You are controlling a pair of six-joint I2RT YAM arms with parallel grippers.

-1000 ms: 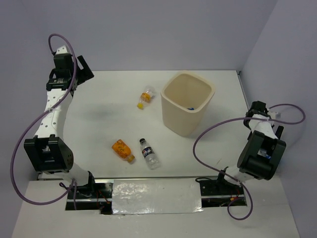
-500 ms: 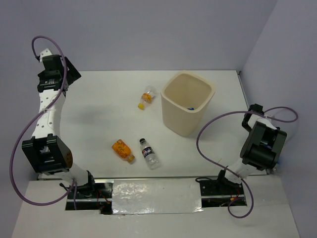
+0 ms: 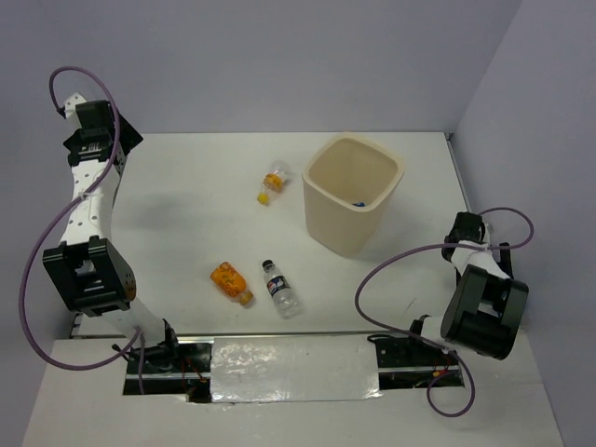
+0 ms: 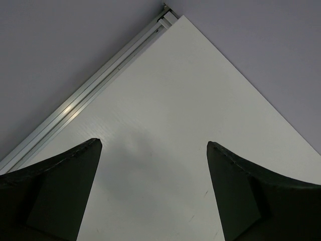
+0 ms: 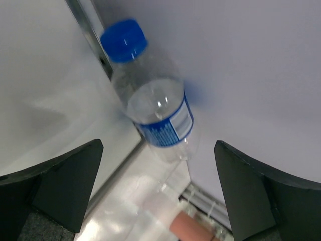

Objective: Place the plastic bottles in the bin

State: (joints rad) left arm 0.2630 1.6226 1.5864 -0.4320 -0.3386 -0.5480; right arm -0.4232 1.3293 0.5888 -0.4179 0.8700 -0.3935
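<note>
Three plastic bottles lie on the white table: an orange-filled one (image 3: 230,282), a clear one with a dark cap and label (image 3: 280,289) beside it, and a clear one with a yellow-orange cap (image 3: 273,182) left of the cream bin (image 3: 321,209). My left gripper (image 3: 110,138) is at the far left back corner, open and empty (image 4: 153,143), over bare table. My right gripper (image 3: 463,228) is at the right edge, open and empty (image 5: 158,144). Its view shows a clear bottle with a blue cap and blue label (image 5: 150,115) just beyond the fingertips, by the wall.
Something small and blue (image 3: 358,200) lies inside the bin. A metal rail (image 4: 90,93) runs along the table's back left edge. The right wall stands close to the right arm. Cables loop round both arms.
My left arm has swung further left toward the back corner. My right arm has folded back and its wrist has moved nearer along the right edge. The bottles on the table have not moved.
</note>
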